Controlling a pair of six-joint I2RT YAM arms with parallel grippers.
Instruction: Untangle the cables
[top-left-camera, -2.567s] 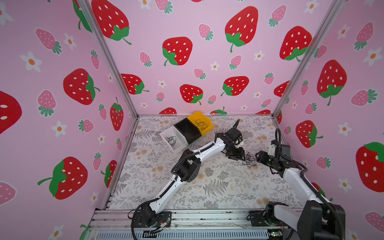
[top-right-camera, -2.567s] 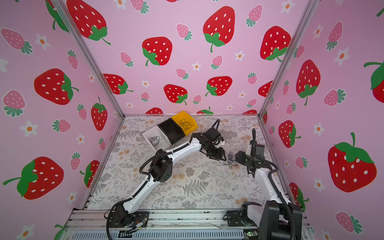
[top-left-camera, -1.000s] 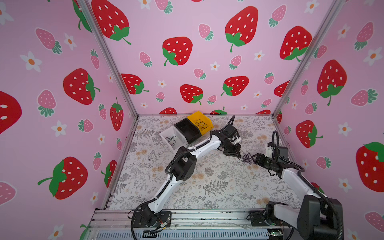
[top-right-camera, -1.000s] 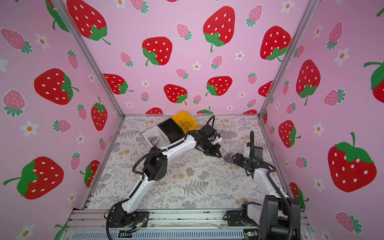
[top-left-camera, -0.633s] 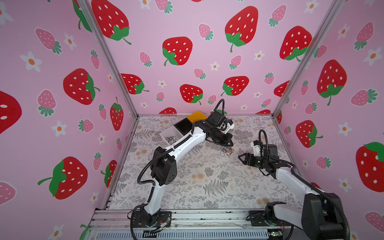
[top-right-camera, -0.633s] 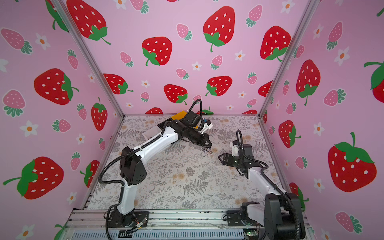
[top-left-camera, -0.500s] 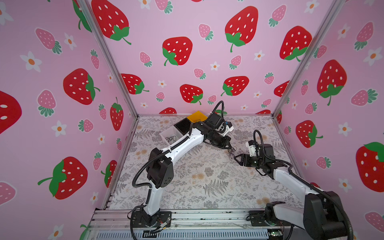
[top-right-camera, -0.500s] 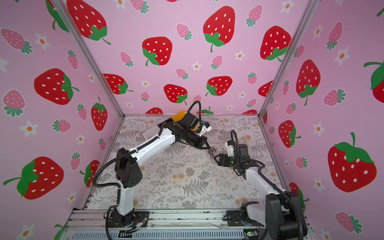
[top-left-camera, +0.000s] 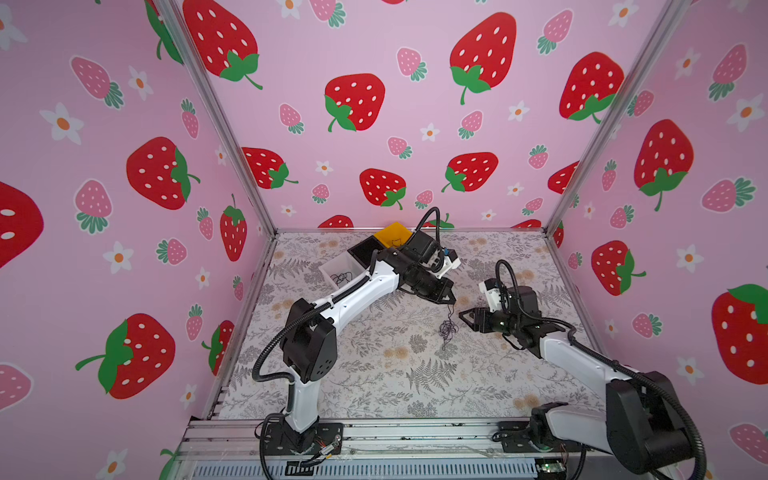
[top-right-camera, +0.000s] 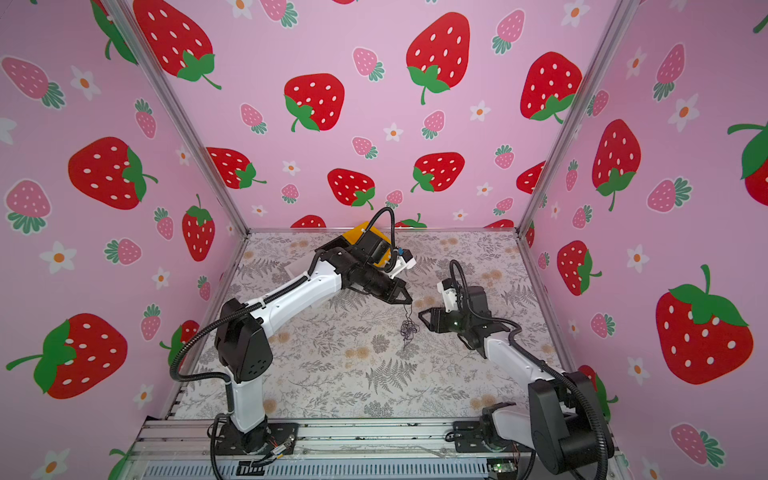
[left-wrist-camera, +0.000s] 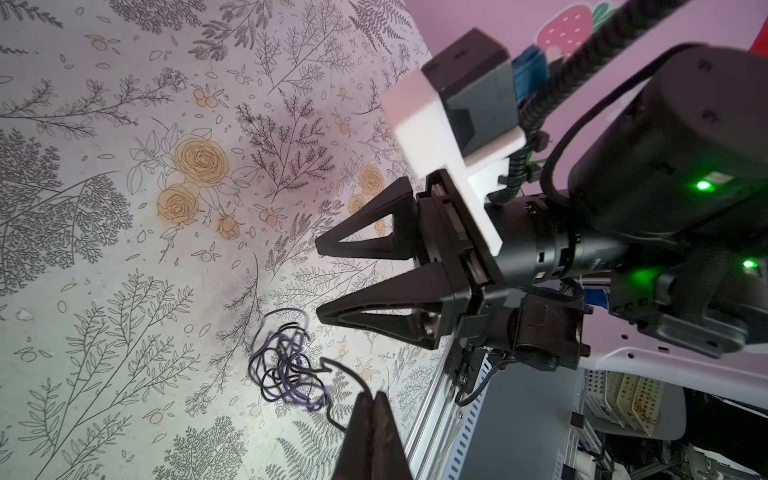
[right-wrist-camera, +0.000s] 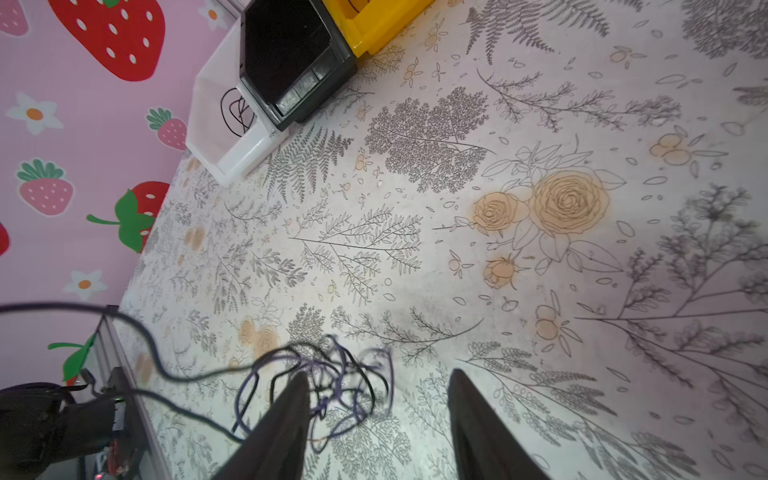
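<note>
The cables (top-left-camera: 448, 328) are a small knot of thin black and purplish strands, shown in both top views (top-right-camera: 409, 328). The knot hangs over the middle of the floral mat from one black strand. My left gripper (top-left-camera: 450, 300) (left-wrist-camera: 374, 395) is shut on that strand just above the knot (left-wrist-camera: 286, 365). My right gripper (top-left-camera: 465, 318) (right-wrist-camera: 376, 374) is open, level with the knot and just to its right. In the right wrist view the knot (right-wrist-camera: 332, 382) lies against one of its fingers (right-wrist-camera: 299, 386) and partly in the gap. I cannot tell whether the lowest strand touches the mat.
A white bin (top-left-camera: 338, 270) holding a loose black cable, a black bin (top-left-camera: 365, 251) and a yellow bin (top-left-camera: 392, 232) stand together at the back, behind my left arm. Pink strawberry walls close three sides. A metal rail (top-left-camera: 395, 432) runs along the front edge.
One second ago both grippers met at the knot further right. My left gripper has carried the knot up and leftward, and my right gripper has followed to the left.
</note>
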